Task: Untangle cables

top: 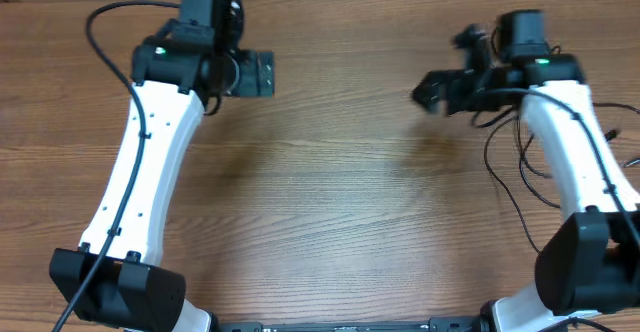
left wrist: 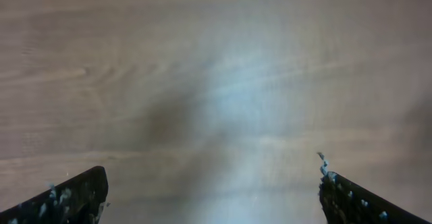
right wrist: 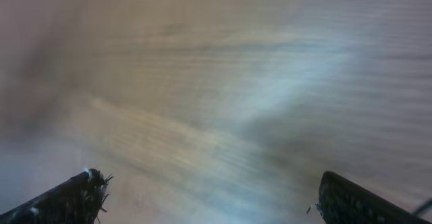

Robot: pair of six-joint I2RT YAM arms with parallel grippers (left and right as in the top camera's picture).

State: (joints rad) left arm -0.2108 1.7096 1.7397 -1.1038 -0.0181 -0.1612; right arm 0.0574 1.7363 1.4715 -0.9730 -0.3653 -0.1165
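Thin black cables [top: 490,157] partly hidden under right arm [top: 575,152], ends cut off, strands behind right gripper [right wrist: 209,180], well apart from left gripper [left wrist: 212,177], both spread wide

2 arms [top: 150,162] [top: 575,152], 2 pincers [top: 258,74] [top: 428,94], 1 table [top: 350,202], cables [top: 490,162] uncountable.

I can read no lettering, number, brand or sign anywhere. The brown wood-grain table [top: 330,172] under and between my jaws carries only its grain. Both my wrist views of it are too blurred to show any print.
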